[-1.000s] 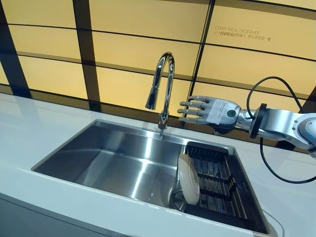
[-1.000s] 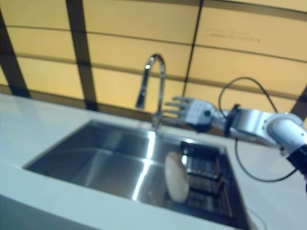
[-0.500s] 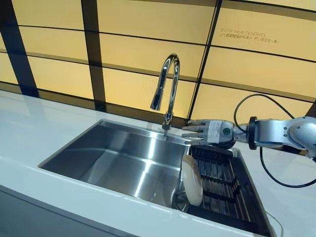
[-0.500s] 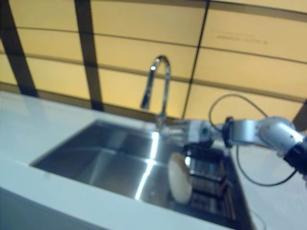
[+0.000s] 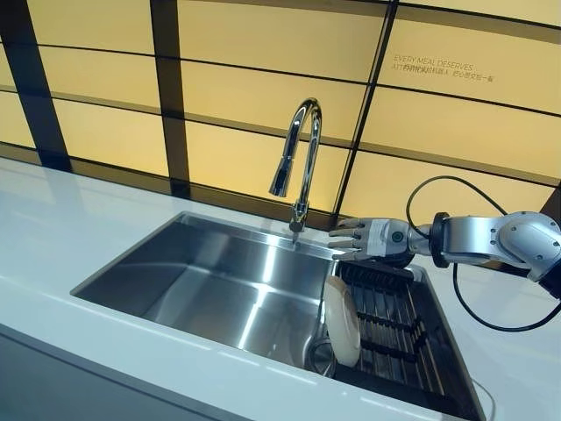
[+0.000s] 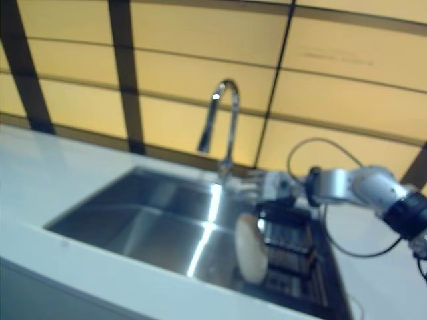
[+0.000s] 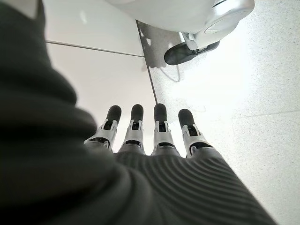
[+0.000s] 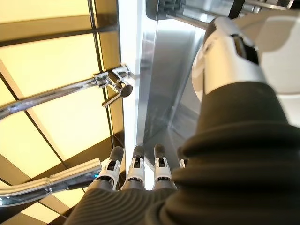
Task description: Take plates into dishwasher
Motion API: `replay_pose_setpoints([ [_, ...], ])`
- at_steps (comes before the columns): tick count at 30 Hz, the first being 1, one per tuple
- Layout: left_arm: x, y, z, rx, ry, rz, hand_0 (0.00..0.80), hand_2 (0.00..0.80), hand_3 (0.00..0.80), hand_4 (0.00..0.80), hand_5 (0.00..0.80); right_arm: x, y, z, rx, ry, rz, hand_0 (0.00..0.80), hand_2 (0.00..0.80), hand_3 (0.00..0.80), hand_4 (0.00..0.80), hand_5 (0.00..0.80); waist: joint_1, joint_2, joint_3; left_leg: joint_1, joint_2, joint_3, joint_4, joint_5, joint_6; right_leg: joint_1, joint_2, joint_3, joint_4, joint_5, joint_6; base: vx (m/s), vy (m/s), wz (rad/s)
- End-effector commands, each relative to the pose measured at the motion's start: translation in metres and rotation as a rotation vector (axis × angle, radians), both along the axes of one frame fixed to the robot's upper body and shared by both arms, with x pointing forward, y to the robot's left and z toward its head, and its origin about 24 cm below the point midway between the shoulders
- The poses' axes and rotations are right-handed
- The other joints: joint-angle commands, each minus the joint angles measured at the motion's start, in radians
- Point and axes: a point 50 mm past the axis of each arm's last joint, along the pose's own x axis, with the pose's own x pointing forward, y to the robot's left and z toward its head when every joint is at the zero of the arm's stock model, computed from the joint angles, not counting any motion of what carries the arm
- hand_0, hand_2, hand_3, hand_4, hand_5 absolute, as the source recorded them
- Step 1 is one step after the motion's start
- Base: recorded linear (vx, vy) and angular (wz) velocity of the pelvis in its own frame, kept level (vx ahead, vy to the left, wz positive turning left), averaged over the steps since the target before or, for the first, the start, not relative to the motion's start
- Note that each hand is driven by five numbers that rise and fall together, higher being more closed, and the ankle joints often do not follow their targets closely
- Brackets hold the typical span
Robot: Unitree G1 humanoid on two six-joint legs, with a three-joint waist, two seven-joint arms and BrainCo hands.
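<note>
The white countertop (image 5: 53, 237) holds a rectangular stainless steel sink (image 5: 219, 281), with a black slatted drying rack (image 5: 394, 329) at its right end. A curved chrome faucet (image 5: 298, 158) stands behind. A round white plate (image 5: 342, 320) stands on edge against the rack. The right hand (image 5: 368, 239) hovers above the rack's far edge, fingers straight and empty. The left hand (image 7: 154, 136) shows only at its wrist, fingers straight, holding nothing.

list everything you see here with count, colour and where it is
plate: one, white, upright on edge in the sink's right part, against the rack
rack: one, black, right part of the sink
sink: one, steel, set in the counter
faucet: one, chrome, behind the sink
counter: one, white, around the sink
wall panels: yellow with dark strips, behind the counter
right hand: open, above the rack's far end, beside the faucet
left hand: open, seen only in its wrist view, over a pale floor
</note>
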Motion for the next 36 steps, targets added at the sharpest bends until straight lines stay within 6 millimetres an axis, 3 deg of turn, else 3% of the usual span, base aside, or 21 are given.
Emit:
replay_pose_setpoints([
  [1, 0.007, 0.009, 0.004, 0.032, -0.007, -0.050, 0.000, 0.000, 0.000, 0.000, 0.000, 0.010, -0.006, 0.031, 0.030, -0.094, -0.069, 0.000, 0.000, 0.000, 0.000, 0.000, 0.021, -0.040, -0.006, -0.013, -0.047, 0.055, -0.004, -0.040, 0.030, 0.064, -0.003, -0.019, 0.003, -0.070, 0.077, 0.000, 0.000, 0.00],
  [15, 0.006, 0.004, 0.002, 0.022, 0.015, -0.073, 0.000, 0.000, 0.000, 0.000, 0.000, 0.010, 0.019, 0.031, 0.054, -0.064, -0.025, 0.000, 0.000, 0.000, 0.000, 0.000, 0.029, -0.041, -0.007, -0.015, -0.044, 0.061, -0.004, -0.041, 0.028, 0.059, 0.000, -0.022, 0.003, -0.075, 0.076, 0.000, 0.000, 0.00],
  [36, 0.004, 0.003, 0.001, 0.024, 0.019, -0.078, 0.000, 0.000, 0.000, 0.000, 0.000, -0.001, 0.038, 0.016, 0.055, 0.072, 0.031, 0.000, 0.000, 0.000, 0.000, 0.000, 0.035, -0.036, -0.002, -0.010, -0.046, 0.053, -0.004, -0.042, 0.030, 0.068, -0.003, -0.033, 0.003, -0.078, 0.074, 0.000, 0.000, 0.00],
])
